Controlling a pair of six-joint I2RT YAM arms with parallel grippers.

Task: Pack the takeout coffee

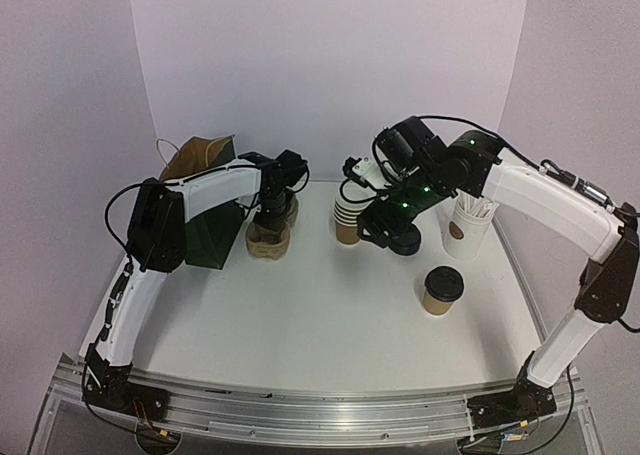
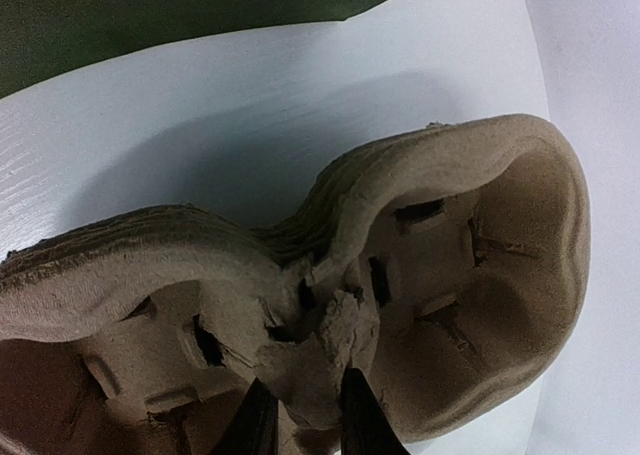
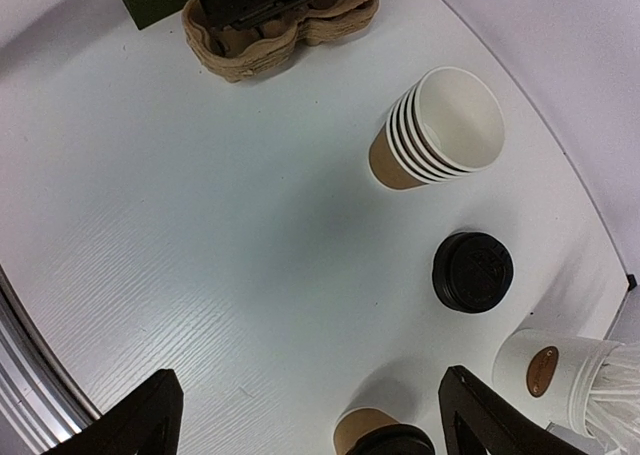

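Probably crushable: grip takeout coffee (image 1: 442,290), 4 o'clock on counter (image 1: 330,320), at paper wall under lid (image 1: 444,281), with spread right hand (image 3: 310,395); left hand (image 2: 305,425) pinching pulp tray (image 2: 480,275).

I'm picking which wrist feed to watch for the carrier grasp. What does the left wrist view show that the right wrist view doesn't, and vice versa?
Only left wrist: the left gripper fingertips closed on the centre ridge of the top pulp carrier tray. Only right wrist: the open right gripper, nested kraft cups, a black lid on the table, the lidded coffee cup and the white cup of sticks. Both: the carrier stack, the dark green bag and the white table.
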